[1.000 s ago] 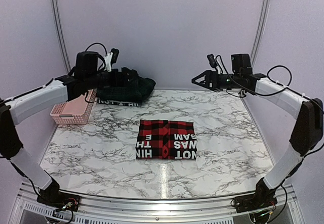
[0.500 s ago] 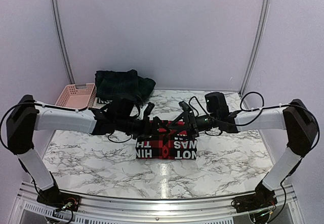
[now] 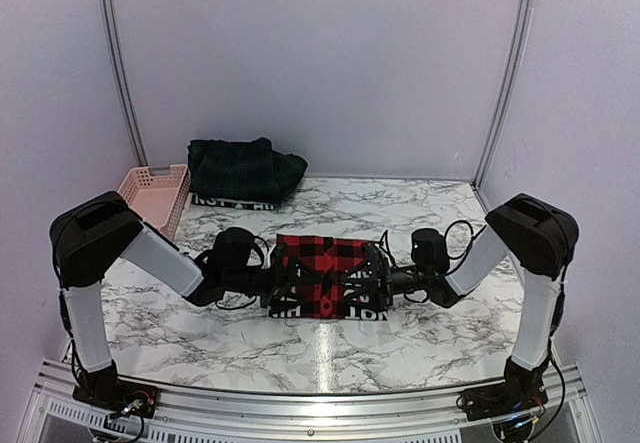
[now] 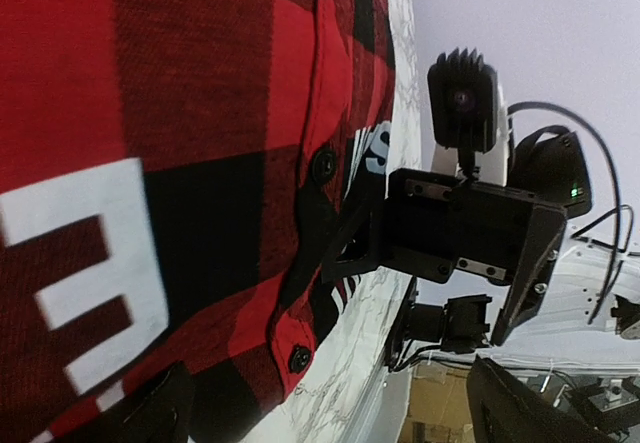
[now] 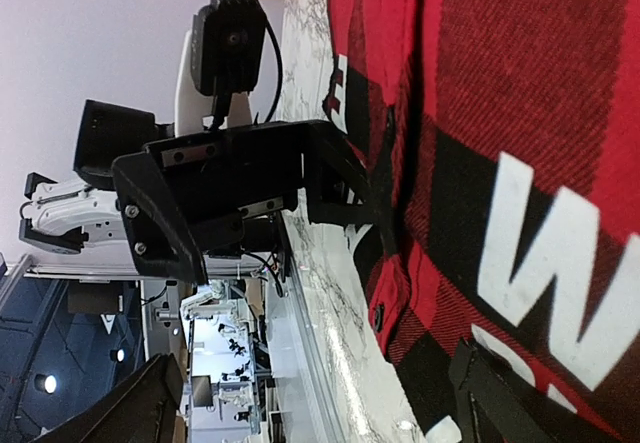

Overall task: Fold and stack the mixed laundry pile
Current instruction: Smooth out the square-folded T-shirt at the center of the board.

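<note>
The folded red-and-black checked shirt (image 3: 322, 255) with white lettering lies at the table's middle. It fills about half of the left wrist view (image 4: 150, 163) and the right wrist view (image 5: 530, 113). My left gripper (image 3: 288, 281) is low at the shirt's near left edge and my right gripper (image 3: 368, 283) at its near right edge; they face each other. Both are open and hold nothing, left (image 4: 340, 413) and right (image 5: 320, 403). One finger (image 4: 165, 408) of the left and one finger (image 5: 500, 393) of the right lie against the cloth. A dark green plaid piece (image 3: 245, 168) sits on a navy piece with a white lettered band (image 3: 235, 203) at the back left.
A pink perforated basket (image 3: 153, 193) stands at the back left edge beside the green pile. The marble table (image 3: 450, 213) ends in a metal rail at the front. Curved frame poles rise at the back corners.
Both arms swung from raised positions at the back down to the table. The grippers have closed in on the shirt's near edge from either side. The shirt has not moved.
</note>
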Tool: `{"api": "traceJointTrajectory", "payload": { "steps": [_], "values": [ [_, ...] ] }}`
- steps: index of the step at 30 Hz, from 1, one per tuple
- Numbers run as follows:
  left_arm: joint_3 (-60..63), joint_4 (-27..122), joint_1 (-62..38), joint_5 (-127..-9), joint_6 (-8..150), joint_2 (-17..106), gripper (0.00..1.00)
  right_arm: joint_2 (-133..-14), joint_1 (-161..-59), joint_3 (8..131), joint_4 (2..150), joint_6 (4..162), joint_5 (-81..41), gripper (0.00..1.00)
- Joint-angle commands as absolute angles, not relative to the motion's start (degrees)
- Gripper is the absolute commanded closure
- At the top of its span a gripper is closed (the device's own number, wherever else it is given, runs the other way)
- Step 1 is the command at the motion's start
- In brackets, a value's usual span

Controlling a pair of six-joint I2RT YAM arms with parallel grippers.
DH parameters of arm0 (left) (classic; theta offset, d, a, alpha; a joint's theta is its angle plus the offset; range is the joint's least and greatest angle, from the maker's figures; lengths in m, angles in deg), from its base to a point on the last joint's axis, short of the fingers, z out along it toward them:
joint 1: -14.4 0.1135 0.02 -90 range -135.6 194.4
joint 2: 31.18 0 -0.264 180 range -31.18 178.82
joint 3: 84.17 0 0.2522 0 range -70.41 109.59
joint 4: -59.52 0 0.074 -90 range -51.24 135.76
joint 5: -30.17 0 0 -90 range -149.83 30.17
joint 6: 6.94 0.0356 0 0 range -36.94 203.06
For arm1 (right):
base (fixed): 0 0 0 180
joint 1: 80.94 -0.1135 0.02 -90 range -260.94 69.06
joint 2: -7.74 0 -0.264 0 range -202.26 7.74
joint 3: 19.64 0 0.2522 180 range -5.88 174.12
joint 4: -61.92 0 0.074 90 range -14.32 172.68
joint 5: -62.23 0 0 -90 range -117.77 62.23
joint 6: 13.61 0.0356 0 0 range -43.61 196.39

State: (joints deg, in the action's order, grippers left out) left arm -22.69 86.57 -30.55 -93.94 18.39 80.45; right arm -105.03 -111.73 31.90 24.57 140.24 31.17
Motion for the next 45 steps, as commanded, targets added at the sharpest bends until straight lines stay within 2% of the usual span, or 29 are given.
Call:
{"api": "traceJointTrajectory", "payload": {
  "steps": [1,4,9,12,19,24,27,30,32,37,41,45],
  "values": [
    [-32.3,95.4,-27.3,-90.2,11.0,80.6,0.01,-107.4,-109.8,26.4,20.1,144.3,30.2,0.08],
    [-31.7,91.8,-26.8,-90.7,16.5,75.0,0.01,-100.6,-109.8,27.6,22.8,144.1,30.7,0.08],
    [-19.2,78.6,-27.6,-92.3,26.2,71.2,0.01,-93.1,-109.1,40.4,44.7,131.7,28.7,0.06],
    [-12.3,77.2,-27.3,-92.9,26.8,75.4,0.01,-96.5,-108.1,47.4,48.4,129.4,28.9,0.06],
    [0.1,77.3,-24.2,-91.7,26.4,89.0,0.01,-110.3,-105.8,54.8,43.5,129.4,30.7,0.07],
    [0.3,77.6,-20.3,-90.0,25.8,95.7,0.01,-118.9,-104.0,55.8,43.2,126.3,30.4,0.10],
    [-3.3,78.2,-18.4,-89.0,25.9,96.5,0.01,-119.6,-104.1,53.7,42.3,125.9,29.6,0.10],
    [-6.0,78.4,-17.6,-89.8,27.2,94.6,0.01,-115.3,-104.1,53.6,43.4,125.6,30.0,0.12],
    [-7.7,77.6,-17.3,-90.1,30.3,90.7,0.01,-109.7,-104.1,55.5,52.7,120.5,28.4,0.12],
    [-4.5,58.8,-19.2,-83.4,50.2,77.5,0.01,-93.5,-103.6,53.7,64.3,116.0,23.7,0.11],
    [3.6,38.3,-27.4,-72.5,71.0,73.6,0.01,-83.5,-101.7,47.2,71.4,113.1,19.2,0.08],
    [6.5,34.2,-35.4,-65.6,80.0,73.2,0.01,-75.7,-98.2,39.2,73.1,113.9,17.4,0.08]
  ]
}}
